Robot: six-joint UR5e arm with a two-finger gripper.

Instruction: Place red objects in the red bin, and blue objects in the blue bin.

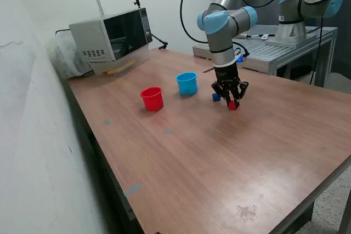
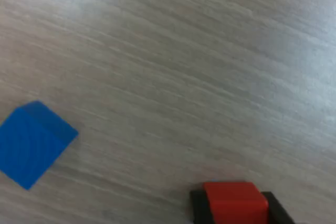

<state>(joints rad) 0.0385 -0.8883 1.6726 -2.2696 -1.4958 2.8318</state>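
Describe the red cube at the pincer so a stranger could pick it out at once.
Find the wooden table and the grey arm reaching down onto it, to the exterior view's right of the light-blue cup. The red cube sits between the black fingers of the pincer. Its neighbour, the dark-blue cube, lies free on the wood.

The robot arm [image 1: 223,28] was built of silver-grey metal tubes joined by rounded joints with light-blue caps. A black cable looped from its upper part down along the arm toward the wrist. The lowest section, above the tool [image 1: 230,98], was a black cylinder. The tool itself was black, with angular linked fingers [image 1: 239,92] that tapered toward the tips. In the wrist view, two flat black fingertip pads [image 2: 276,208] appeared, square-edged and matte, with no visible markings or screws.
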